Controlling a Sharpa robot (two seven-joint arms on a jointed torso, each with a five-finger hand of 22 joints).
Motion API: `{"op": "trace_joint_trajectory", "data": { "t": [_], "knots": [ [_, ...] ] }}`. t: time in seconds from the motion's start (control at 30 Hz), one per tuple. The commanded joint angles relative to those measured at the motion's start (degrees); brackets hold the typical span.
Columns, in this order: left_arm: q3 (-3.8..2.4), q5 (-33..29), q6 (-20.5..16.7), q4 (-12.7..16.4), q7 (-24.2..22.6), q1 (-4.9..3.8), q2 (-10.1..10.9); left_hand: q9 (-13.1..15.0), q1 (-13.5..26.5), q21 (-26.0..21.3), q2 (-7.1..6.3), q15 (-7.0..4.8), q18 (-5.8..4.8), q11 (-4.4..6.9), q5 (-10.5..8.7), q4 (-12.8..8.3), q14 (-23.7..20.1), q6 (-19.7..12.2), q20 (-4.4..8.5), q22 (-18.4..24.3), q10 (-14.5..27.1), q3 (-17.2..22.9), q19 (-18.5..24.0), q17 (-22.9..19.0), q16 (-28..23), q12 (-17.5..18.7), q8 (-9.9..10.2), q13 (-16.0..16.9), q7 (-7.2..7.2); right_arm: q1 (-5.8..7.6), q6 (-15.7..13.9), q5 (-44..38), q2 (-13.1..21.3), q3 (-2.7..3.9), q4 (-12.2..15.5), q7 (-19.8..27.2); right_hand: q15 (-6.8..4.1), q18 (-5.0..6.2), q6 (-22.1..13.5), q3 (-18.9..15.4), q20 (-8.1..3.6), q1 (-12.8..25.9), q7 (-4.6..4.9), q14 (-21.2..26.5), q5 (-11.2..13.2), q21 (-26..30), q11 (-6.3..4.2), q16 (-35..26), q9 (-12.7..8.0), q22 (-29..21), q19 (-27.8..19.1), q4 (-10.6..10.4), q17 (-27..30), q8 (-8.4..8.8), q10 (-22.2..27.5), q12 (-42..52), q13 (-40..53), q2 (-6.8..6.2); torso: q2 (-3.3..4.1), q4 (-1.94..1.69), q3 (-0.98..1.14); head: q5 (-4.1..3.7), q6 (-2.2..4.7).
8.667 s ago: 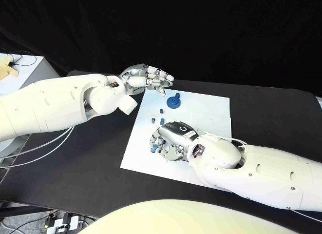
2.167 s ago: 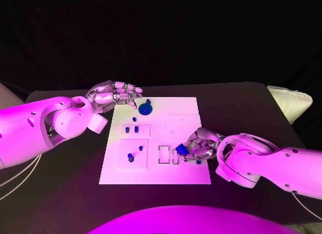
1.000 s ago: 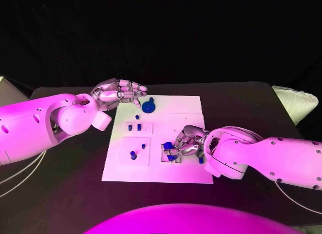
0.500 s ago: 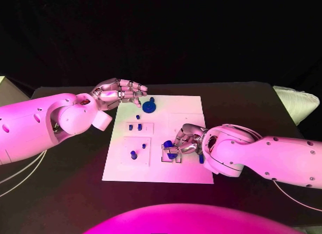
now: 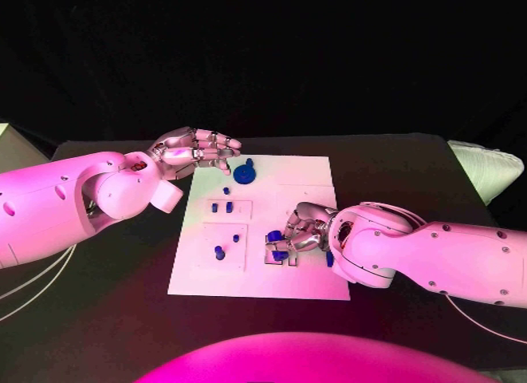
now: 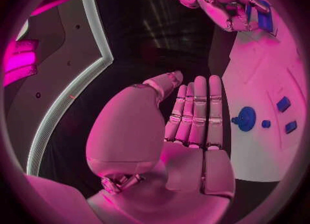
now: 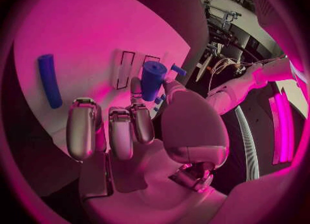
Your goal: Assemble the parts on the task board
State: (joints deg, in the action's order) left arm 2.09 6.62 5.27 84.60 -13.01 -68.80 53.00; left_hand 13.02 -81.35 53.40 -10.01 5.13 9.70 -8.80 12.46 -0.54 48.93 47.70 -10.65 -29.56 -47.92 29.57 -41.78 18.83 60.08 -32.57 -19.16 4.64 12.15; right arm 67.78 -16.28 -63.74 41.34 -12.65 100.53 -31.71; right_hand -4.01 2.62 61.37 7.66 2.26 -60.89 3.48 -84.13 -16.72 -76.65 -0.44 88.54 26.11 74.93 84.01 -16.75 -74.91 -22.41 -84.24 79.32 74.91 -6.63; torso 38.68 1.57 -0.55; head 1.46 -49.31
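Note:
The white task board [image 5: 297, 179] lies in the middle of the black table. My right hand [image 5: 301, 232] hovers over its near middle and pinches a short blue cylinder [image 5: 275, 237] between thumb and finger; the right wrist view shows that cylinder [image 7: 153, 79] just above the rectangular slots [image 7: 125, 62]. A blue rod [image 7: 48, 79] lies flat on the board beside the hand. My left hand [image 5: 200, 149] hangs at the board's far left corner, holding nothing, with its fingers [image 6: 194, 113] side by side. A round blue part [image 5: 244, 171] stands close to it.
Several small blue pieces [image 5: 221, 207] sit in the recesses on the board's left half, and one more [image 5: 219, 253] lies nearer to me. Another blue piece [image 5: 328, 259] lies by my right hand. Black table [image 5: 114, 287] surrounds the board.
My right hand has carried the blue cylinder a short way leftward to the slots, then stayed over them. The left hand has stayed where it was.

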Motion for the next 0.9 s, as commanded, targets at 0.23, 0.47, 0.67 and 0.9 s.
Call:
{"op": "trace_joint_trajectory", "data": {
  "t": [0.23,0.47,0.67,0.9],
  "knots": [
    [-0.04,-0.4,1.0,0.1,-0.2,-0.01,0.0,-0.1,0.1,-0.3,0.41,-0.01,0.73,-0.08,0.32,0.4,-0.4,-0.4,0.05,0.1,0.3,0.0,-0.3,-0.1,-0.3,-0.4,-0.2,-0.1,-0.10,-0.25,-0.2,-1.8,-0.1,-0.01,-0.1,-0.4,-0.32,-0.27,-1.1,-3.7,-0.49,4.7,0.02,-5.2,7.9,0.4,-0.26,0.0,0.4,11.8,3.7,-0.2,-12.3,-1.32,-0.3,-0.4,7.2,0.19,0.02,0.03,0.06,-0.01,0.01],
    [-0.03,-0.4,0.9,0.1,-0.2,-0.01,0.0,-0.1,0.1,-0.3,0.41,-0.01,0.73,-0.08,0.32,0.4,-0.4,-0.4,0.05,0.1,0.3,0.0,-0.3,-0.1,-0.3,-0.4,-0.2,-0.1,-0.10,-0.39,-0.9,-2.8,0.1,-0.01,0.1,-0.2,-0.31,-0.27,-1.6,-9.2,-0.48,7.2,0.03,-5.2,10.4,0.6,-0.23,0.0,0.6,11.8,3.7,-0.2,-12.2,-2.20,-0.3,-0.6,7.4,1.62,0.03,-0.01,0.08,-0.01,-0.07],
    [-0.03,-0.4,0.9,0.1,-0.2,-0.01,0.0,-0.1,0.1,-0.3,0.41,-0.01,0.73,-0.08,0.32,0.4,-0.4,-0.4,0.05,0.1,0.3,0.0,-0.3,-0.1,-0.3,-0.4,-0.2,-0.1,-0.10,-0.46,-1.2,-3.5,0.7,-0.01,0.4,-0.2,-0.30,-0.25,-1.7,-10.3,-0.47,7.3,0.03,-5.2,11.1,0.7,-0.23,0.0,0.7,11.8,3.7,-0.2,-12.2,-2.34,-0.3,-0.7,7.3,1.87,0.02,0.01,0.07,0.01,-0.17],
    [-0.03,-0.4,0.9,0.1,-0.2,-0.01,0.1,-0.1,0.1,-0.3,0.41,-0.01,0.73,-0.08,0.32,0.4,-0.4,-0.4,0.05,0.1,0.3,0.0,-0.3,-0.1,-0.3,-0.4,-0.2,-0.1,-0.10,-0.67,-1.8,-3.7,2.0,-0.01,1.3,0.9,-0.30,-0.27,-1.9,-11.2,-0.46,4.3,0.04,-5.2,9.4,0.6,-0.22,0.0,0.7,11.9,3.7,0.0,-12.3,-2.64,-0.3,-0.8,7.4,2.91,0.03,-0.04,0.10,0.06,-0.27]
  ]
}}
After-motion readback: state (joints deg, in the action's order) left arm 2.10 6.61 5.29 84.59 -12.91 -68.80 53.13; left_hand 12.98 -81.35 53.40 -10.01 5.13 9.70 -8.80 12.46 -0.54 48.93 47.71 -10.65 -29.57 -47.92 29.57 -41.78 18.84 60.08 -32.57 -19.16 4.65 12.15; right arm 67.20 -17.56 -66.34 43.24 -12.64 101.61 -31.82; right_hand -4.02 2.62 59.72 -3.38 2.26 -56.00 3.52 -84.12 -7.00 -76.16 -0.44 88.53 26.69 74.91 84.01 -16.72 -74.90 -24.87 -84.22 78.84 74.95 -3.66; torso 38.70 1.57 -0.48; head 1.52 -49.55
